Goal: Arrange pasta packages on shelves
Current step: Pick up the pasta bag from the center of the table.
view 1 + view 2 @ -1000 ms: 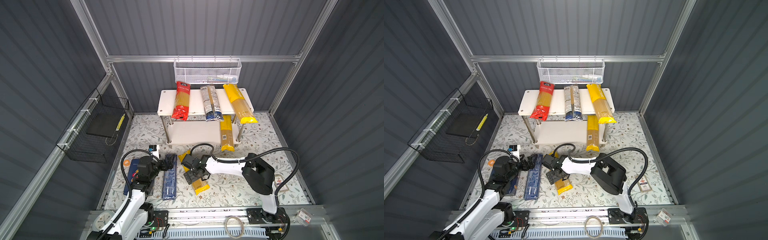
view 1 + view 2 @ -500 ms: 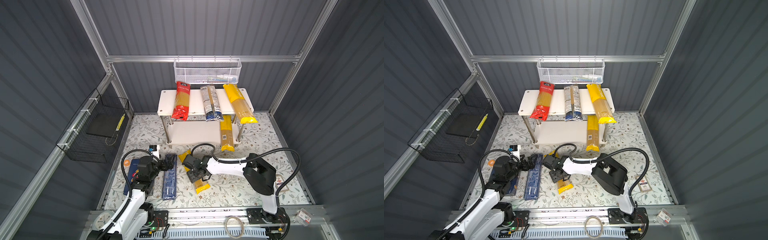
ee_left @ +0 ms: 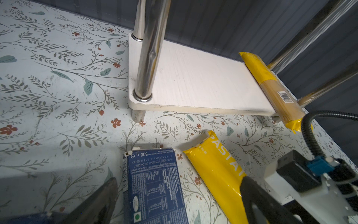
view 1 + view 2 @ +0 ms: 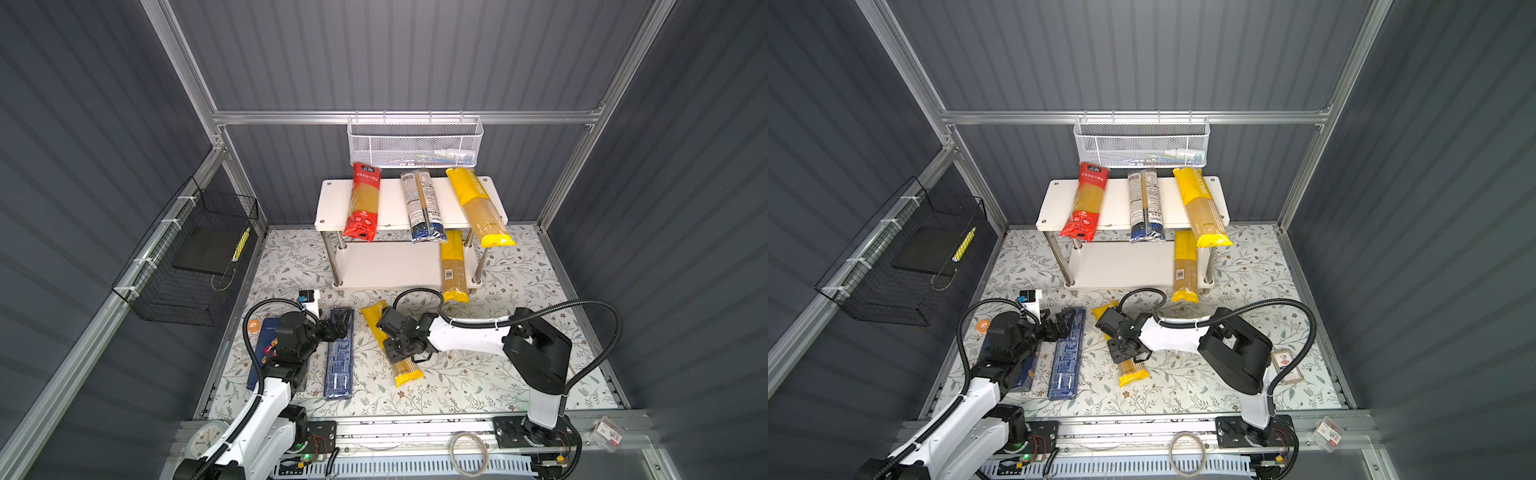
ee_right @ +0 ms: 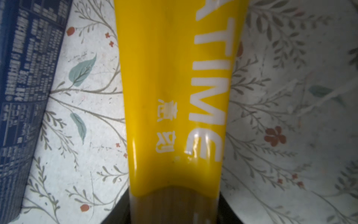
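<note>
Pickup step, right side: right gripper point(image 4: 400, 353) is down on the yellow spaghetti bag point(image 4: 407, 370), which lies on the flowered mat point(image 4: 478, 374) in front of the shelves point(image 4: 390, 203), clear of them. The wrist view shows its jaws hard against both flanks of the bag, film creasing, so that reads as a clamp. Left gripper point(image 3: 180, 180) sits fingers wide apart astride the narrow blue box point(image 3: 155, 186), holding nothing. Next, I'd say: lift level and slide the bag onto the lower board point(image 4: 386, 266), beside the shelved yellow bag point(image 4: 452, 266).

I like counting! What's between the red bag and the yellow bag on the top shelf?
The clear-and-blue pasta pack, seen in both top views.
</note>
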Action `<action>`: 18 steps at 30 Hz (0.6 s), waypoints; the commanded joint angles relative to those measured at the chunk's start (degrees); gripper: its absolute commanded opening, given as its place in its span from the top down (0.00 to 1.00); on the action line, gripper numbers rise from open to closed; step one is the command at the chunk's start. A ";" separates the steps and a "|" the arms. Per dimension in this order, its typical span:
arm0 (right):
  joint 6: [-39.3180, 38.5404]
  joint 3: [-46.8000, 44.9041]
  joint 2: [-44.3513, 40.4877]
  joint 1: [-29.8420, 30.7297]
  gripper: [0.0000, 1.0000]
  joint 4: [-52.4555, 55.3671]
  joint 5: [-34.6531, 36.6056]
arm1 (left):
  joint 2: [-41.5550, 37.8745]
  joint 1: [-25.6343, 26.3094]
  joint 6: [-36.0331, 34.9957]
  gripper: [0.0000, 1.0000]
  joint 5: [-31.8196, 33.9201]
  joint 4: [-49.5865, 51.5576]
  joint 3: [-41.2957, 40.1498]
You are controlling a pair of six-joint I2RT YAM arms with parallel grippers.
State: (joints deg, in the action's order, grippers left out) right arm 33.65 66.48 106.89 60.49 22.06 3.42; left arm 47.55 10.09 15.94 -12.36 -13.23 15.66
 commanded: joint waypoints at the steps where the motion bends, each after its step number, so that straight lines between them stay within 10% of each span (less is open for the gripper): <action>1: 2.33 -3.22 -2.98 -1.12 0.62 -2.00 -1.65 | 0.11 0.11 -0.30 0.01 -1.10 -0.92 -0.01; 18: 4.13 -8.10 -12.51 -4.48 0.70 -8.88 -2.19 | 0.21 0.11 -0.28 0.01 -1.11 -0.92 -0.06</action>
State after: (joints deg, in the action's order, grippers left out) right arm 36.88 58.17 97.69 56.64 18.22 0.54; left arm 47.55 10.09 15.94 -12.56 -13.23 15.66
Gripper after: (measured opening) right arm 0.378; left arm 0.993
